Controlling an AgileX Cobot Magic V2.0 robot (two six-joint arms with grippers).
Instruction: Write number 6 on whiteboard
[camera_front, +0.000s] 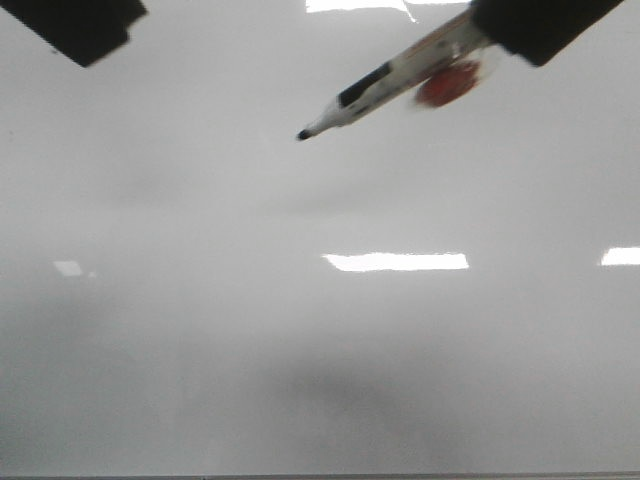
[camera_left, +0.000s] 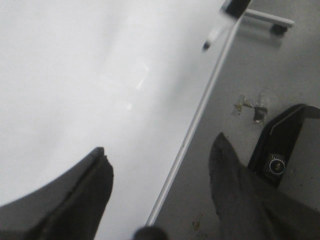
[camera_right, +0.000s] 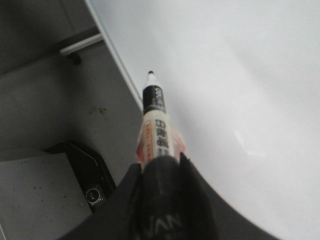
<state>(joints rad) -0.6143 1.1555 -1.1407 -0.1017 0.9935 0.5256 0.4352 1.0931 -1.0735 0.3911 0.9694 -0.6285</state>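
Black rubbery fingers of the right claw (camera_right: 160, 172) are clamped on the back end of a marker (camera_right: 156, 125), leaving the white and orange barrel and its dark tip sticking out well past the grip. Holding it by the tail like this keeps the claw clear of the writing surface and lets the tip lead. In the front view the marker (camera_front: 390, 85) slants down from the right claw (camera_front: 480, 45) with the tip aimed at the whiteboard (camera_front: 320, 350); a faint soft shadow lies on the board a little way from the tip, so I judge the tip is hanging above the surface rather than touching it, though the blur makes that uncertain.

Off to the other side, the left claw (camera_left: 160, 180) is spread wide with nothing between its fingers (camera_left: 95, 185), hovering over the board's edge where the grey tabletop (camera_left: 260, 75) begins. It seems parked out of the way, or ready to steady the board.

No number 6 can be seen anywhere on the board: only bright rectangular light reflections and vague grey shadows mark it. The writing appears not yet begun, and the next move likely calls for lowering the tip gently until it meets the glossy surface.
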